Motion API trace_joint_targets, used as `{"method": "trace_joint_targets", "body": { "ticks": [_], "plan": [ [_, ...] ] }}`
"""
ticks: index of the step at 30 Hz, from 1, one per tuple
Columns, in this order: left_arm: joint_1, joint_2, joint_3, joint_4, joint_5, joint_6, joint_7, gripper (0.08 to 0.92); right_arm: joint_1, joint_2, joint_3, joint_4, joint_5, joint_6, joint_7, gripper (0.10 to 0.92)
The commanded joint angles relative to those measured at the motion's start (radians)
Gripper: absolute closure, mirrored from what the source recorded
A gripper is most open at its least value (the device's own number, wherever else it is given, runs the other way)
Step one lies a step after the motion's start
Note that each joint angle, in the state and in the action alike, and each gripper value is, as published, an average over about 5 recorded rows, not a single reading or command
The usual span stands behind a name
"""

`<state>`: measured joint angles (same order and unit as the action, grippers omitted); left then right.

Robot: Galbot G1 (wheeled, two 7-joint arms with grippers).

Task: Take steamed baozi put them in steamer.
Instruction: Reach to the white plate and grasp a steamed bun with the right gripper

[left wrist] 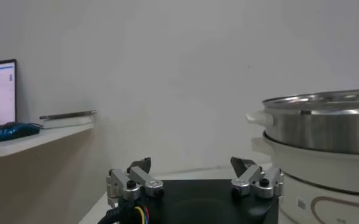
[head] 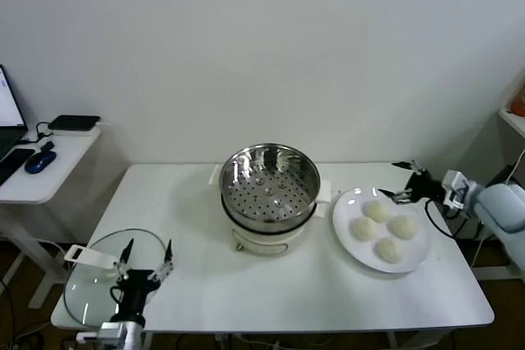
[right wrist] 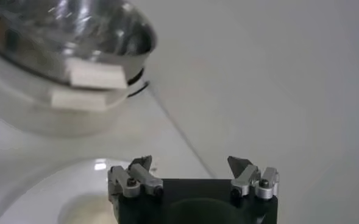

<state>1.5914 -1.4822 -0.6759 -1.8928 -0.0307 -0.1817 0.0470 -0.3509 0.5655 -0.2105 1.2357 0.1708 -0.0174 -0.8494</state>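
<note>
Right gripper (head: pixel 404 180) at table's right edge, fingers spread apart, empty, hovering just over far rim of white plate (head: pixel 420 253). Four steamed baozi (head: pixel 383 230) on plate, near table's right edge. Steamer (head: pixel 270 188) at table centre, nearer far edge, basket bare inside. Left gripper (head: pixel 145 257) at near-left corner, fingers apart, empty, above glass lid (head: pixel 90 288).

The steamer (head: pixel 270 184) is shiny perforated metal on a glossy cream plastic base, the buns (head: pixel 384 228) smooth matt dough on a glossy white plate (head: pixel 344 212), the lid (head: pixel 90 280) clear glass, the counter (head: pixel 205 284) smooth matt white.
</note>
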Motion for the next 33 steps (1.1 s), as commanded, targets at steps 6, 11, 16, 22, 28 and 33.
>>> {"method": "trace_joint_targets", "body": {
  "ticks": [6, 11, 16, 22, 28, 33],
  "plan": [
    [-0.013, 0.022, -0.004, 0.017, -0.009, 0.017, 0.001, 0.177, 0.651, 0.221, -0.662, -0.525, -0.284, 0.21, -0.436, 0.203],
    [-0.014, 0.018, -0.001, 0.015, -0.008, 0.022, 0.001, 0.177, 0.623, 0.274, -0.667, -0.554, -0.332, 0.208, -0.434, 0.203],
    [-0.014, 0.017, -0.002, 0.019, -0.01, 0.027, 0.002, 0.177, 0.536, 0.312, -0.566, -0.564, -0.388, 0.204, -0.386, 0.203],
    [-0.007, 0.022, -0.009, 0.019, -0.011, 0.025, 0.001, 0.177, 0.461, 0.344, -0.488, -0.582, -0.418, 0.201, -0.358, 0.203],
    [-0.006, 0.023, -0.011, 0.026, -0.012, 0.021, 0.0, 0.177, 0.411, 0.372, -0.438, -0.596, -0.424, 0.2, -0.321, 0.203],
    [-0.008, 0.022, -0.016, 0.027, -0.014, 0.023, 0.0, 0.177, 0.381, 0.39, -0.402, -0.622, -0.436, 0.2, -0.289, 0.203]
  ]
}}
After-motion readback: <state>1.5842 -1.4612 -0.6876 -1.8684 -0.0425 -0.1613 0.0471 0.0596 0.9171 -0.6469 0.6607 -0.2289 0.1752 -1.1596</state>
